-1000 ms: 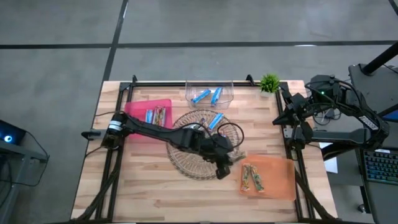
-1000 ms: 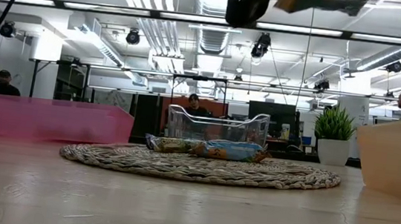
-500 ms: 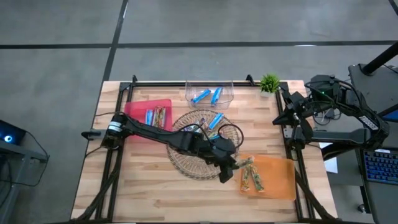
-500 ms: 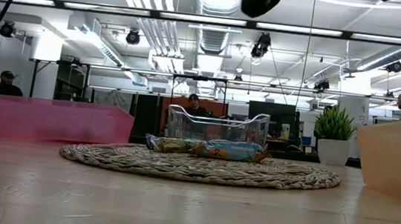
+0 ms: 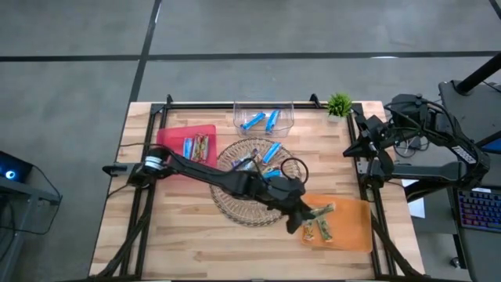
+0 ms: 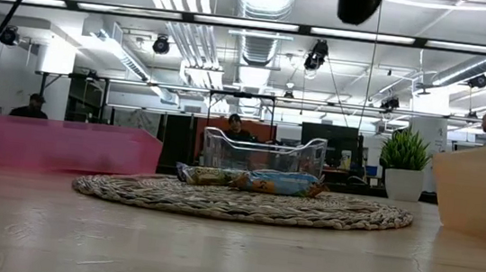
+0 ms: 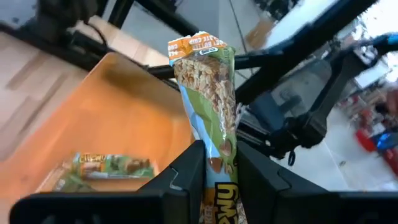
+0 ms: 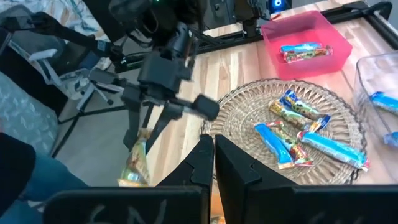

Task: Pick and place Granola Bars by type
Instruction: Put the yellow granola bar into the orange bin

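Since a second ago my left gripper [image 7: 214, 163] has swung off the wicker tray [image 5: 235, 205] and out over the orange bin [image 5: 354, 229], so the carry part is basically done. My fingers [image 7: 184, 169] are pinching a green-wrapped granola bar [image 7: 208, 93] by its lower end, and it sticks up past them over the bin. Two matching green bars [image 5: 318, 227] already lie in there, so looks like the right bin to me. What's left for this one is letting go low enough that it doesn't bounce out. Plenty more bars [image 8: 305, 134] still sit on the tray, blue and mixed ones. Some blues are already in the clear bin [image 5: 264, 124], one in the pink bin [image 5: 174, 135]. My right gripper [image 8: 213, 152] is parked over the table's right side, fingers pressed together, holding nothing.
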`<state>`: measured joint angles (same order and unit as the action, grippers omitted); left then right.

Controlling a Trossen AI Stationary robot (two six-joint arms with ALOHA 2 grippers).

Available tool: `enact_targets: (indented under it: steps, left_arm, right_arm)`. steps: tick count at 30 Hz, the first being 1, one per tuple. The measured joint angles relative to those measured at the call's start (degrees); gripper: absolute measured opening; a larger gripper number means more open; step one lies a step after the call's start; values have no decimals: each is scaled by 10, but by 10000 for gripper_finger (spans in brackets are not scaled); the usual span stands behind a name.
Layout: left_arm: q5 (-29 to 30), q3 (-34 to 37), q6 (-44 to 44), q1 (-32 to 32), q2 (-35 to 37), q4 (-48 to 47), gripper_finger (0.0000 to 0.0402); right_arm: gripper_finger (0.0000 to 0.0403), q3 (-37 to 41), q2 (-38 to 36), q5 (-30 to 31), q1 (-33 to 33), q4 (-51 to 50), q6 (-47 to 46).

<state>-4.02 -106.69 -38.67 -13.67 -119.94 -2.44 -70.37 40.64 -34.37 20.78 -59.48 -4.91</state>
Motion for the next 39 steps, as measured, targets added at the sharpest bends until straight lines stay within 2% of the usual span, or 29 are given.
enact_targets:
  steps: [8,14,19,26,39]
  left_arm:
    - [15,-33,-92,2,-56,18,71]
    - [16,-59,-242,2,-105,22,71]
    - [17,-64,-316,2,-130,65,71]
    - [29,-64,-346,3,-139,80,71]
    - [55,-64,-347,5,-139,79,71]
  right_arm:
    - [8,0,0,0,0,-2,24]
    - [8,0,0,0,0,-2,36]
    - [8,0,0,0,0,-3,40]
    - [8,0,0,0,0,-3,47]
    - [8,0,0,0,0,-3,51]
